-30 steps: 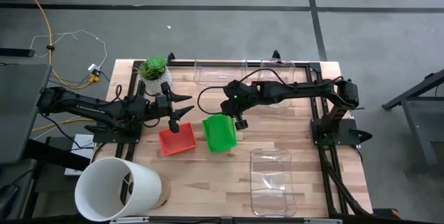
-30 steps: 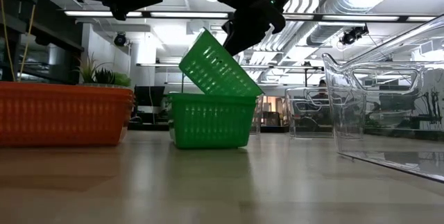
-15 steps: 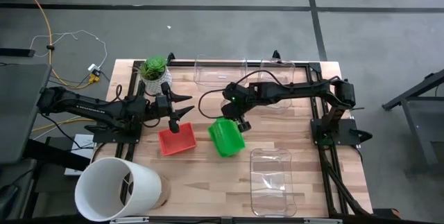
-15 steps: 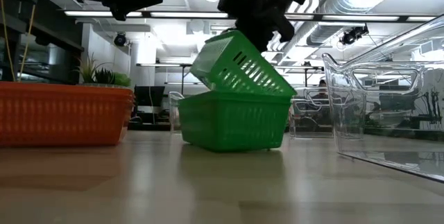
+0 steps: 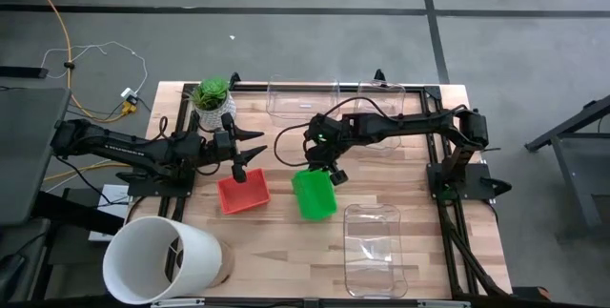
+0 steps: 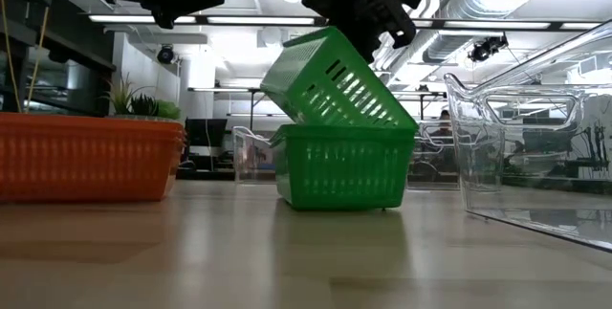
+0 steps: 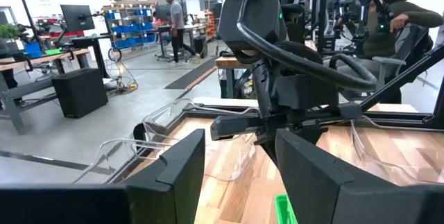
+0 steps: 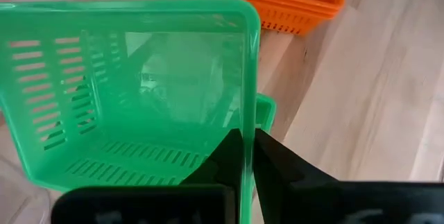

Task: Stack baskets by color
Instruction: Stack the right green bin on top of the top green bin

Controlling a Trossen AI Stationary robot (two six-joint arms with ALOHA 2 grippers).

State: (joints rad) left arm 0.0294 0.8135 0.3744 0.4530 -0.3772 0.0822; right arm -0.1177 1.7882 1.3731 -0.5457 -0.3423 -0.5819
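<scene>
upper green basket [image 6: 330, 79] pinched by its rim in right hand [image 5: 329, 168], kept tilted to nest into lower green basket [image 6: 344, 165]; left hand [image 5: 250, 154] released, parked over red basket [image 5: 242, 194]

One camera looks straight down on my counter [image 5: 381, 170]; another sits level; both share the green baskets [image 6: 339, 122].

The light is bright and even, coming from ceiling lamps [image 6: 143, 19] in the low view, and it gives only soft shadows on the table [image 5: 276, 241]. In the same view the clear tub [image 6: 535, 156] carries glare. The near table surface there is out of focus.
</scene>
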